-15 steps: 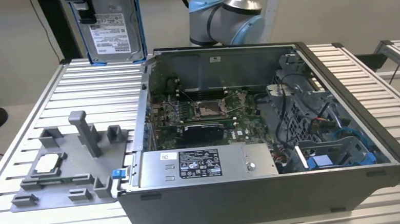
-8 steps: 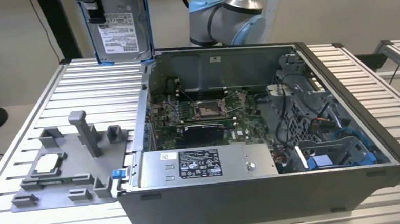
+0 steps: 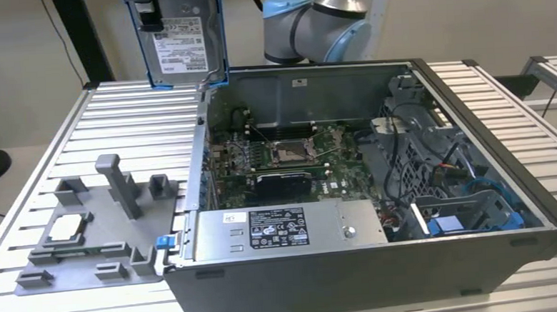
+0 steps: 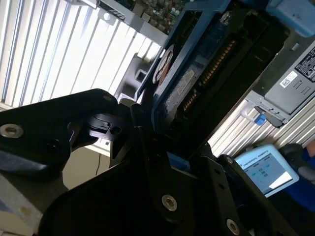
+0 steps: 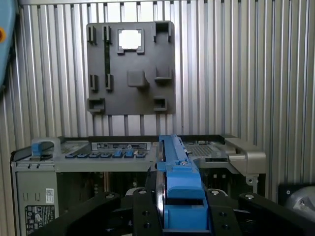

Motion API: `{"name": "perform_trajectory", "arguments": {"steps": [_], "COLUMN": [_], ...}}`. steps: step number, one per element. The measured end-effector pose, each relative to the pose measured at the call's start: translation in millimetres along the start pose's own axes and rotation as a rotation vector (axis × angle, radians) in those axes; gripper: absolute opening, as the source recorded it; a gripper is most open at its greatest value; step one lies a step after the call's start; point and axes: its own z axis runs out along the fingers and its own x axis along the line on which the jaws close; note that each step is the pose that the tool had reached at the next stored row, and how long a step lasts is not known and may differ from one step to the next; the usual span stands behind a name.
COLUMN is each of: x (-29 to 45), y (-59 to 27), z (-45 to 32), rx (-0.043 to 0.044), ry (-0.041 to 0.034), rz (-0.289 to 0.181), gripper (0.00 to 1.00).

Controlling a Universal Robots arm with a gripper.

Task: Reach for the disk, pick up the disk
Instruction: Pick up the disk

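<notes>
The disk (image 3: pixel 184 36), a silver-grey drive with a white label and a blue bracket, hangs upright in the air above the back left corner of the open computer case (image 3: pixel 549 213). In the first wrist view the disk (image 5: pixel 178 189) appears edge-on, with my gripper (image 5: pixel 179 219) shut on it and a black finger (image 5: pixel 140 211) on each side. In the second wrist view the disk (image 4: pixel 197 73) rises from between the same black fingers (image 4: pixel 123 132).
A grey fixture plate (image 3: pixel 82 230) with upright pegs and a small white-silver chip (image 3: pixel 68 226) lies on the slatted table at the exterior view's left. The case holds a motherboard (image 3: pixel 283 156) and a grey power supply box (image 3: pixel 282 231). A tablet (image 4: pixel 263 169) sits beside the case.
</notes>
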Motion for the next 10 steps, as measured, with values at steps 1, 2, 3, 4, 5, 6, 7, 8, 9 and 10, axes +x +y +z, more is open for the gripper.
{"name": "perform_trajectory", "arguments": {"steps": [1,2,3,4,5,6,7,8,9,10], "x": [-0.1,-0.2,-0.3,-0.4,-0.5,-0.6,-0.6,-0.7,-0.8,-0.9], "y": [-2.2,-4.2,-6.3,-8.4,-10.4,-12.3,-14.2,-16.1,-18.1,-20.0], "z": [0.0,0.0,0.0,0.0,0.0,0.0,0.0,0.0,0.0,0.0], "rx": [0.0,-0.0001,-0.0001,-0.0001,-0.0001,-0.0001,-0.0001,-0.0001,-0.0001,-0.0001], "ry": [0.0,0.0,0.0,0.0,0.0,0.0,0.0001,0.0,0.0,0.0], "rz": [0.0,0.0,0.0,0.0,0.0,0.0,0.0,0.0,0.0,0.0], "gripper": [0.0,0.0,0.0,0.0,0.0,0.0,0.0,0.0,0.0,0.0]}}
